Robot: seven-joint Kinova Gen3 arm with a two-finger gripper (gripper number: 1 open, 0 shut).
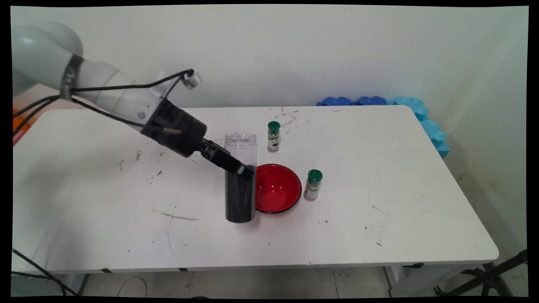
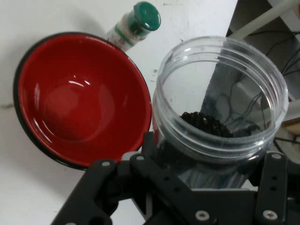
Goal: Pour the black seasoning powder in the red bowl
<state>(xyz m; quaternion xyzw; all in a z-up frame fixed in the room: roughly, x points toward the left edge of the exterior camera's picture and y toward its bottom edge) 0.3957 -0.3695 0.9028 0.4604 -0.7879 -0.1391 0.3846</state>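
Clear jar (image 1: 240,176), open-topped and part-filled with dark granules (image 2: 206,124), was held upright above the tabletop (image 1: 105,202), touching the red bowl (image 1: 278,187) on its right. Pincer (image 1: 244,170) was at mid-height on the jar, fingers either side, gripping. Risks: the tall jar could tip or slip, spilling granules, or nudge the bowl into the near spice bottle (image 1: 313,185).

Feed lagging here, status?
Gripper round clear plastic jar of black grains, holding it off the table. Jar upright, lidless. Red bowl right beside it.
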